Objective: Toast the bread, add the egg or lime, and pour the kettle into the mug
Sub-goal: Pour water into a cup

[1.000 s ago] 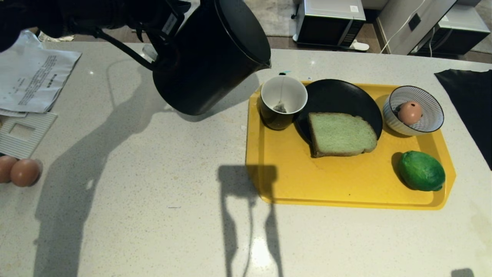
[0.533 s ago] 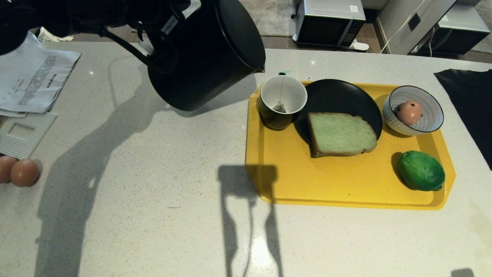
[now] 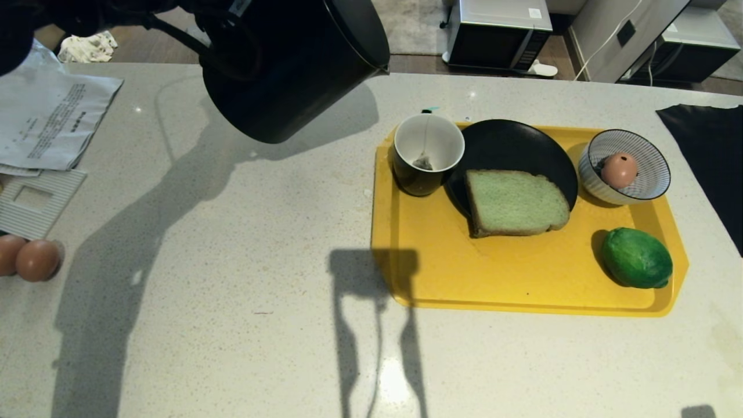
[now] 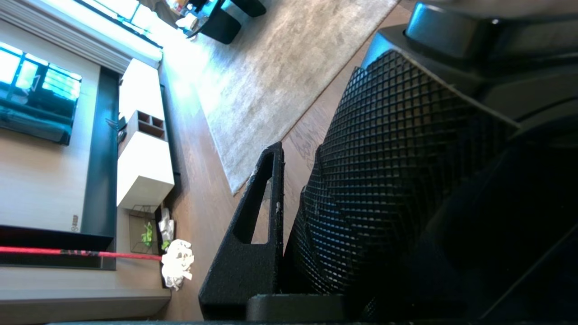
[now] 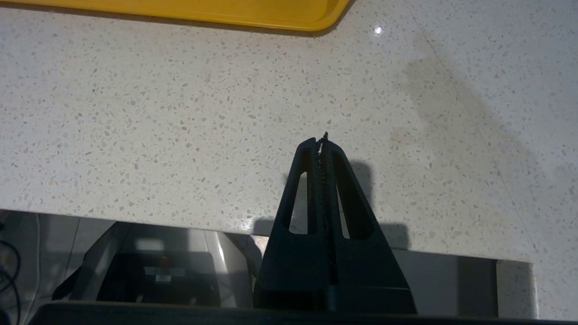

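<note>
1. Black and finely gridded, the handle of the kettle (image 4: 397, 180) sat clamped between the fingers (image 4: 253, 234) of the left gripper (image 4: 289, 225), which filled much of the left wrist view.
2. In the head view the kettle (image 3: 296, 64) hung tilted in the air at the far left of the counter (image 3: 232, 261), its spout pointing toward the tray but well apart from the mug (image 3: 428, 152).
3. The mug stood on the far left corner of the yellow tray (image 3: 522, 278), white inside, with a tea bag at its bottom.
4. Just beside the mug lay a black plate (image 3: 511, 145), and the bread (image 3: 514, 203) rested partly on it, overhanging onto the tray.
5. A striped bowl (image 3: 627, 165) holding 1 egg (image 3: 618, 169) stood at the tray's far right; the lime (image 3: 637, 258) lay on the tray nearer the robot.
6. The right gripper (image 5: 323, 140) hung over the counter's near edge, its fingers pressed together on nothing.
7. 2 more eggs (image 3: 29, 260) and papers (image 3: 52, 119) lay at the counter's left side.
</note>
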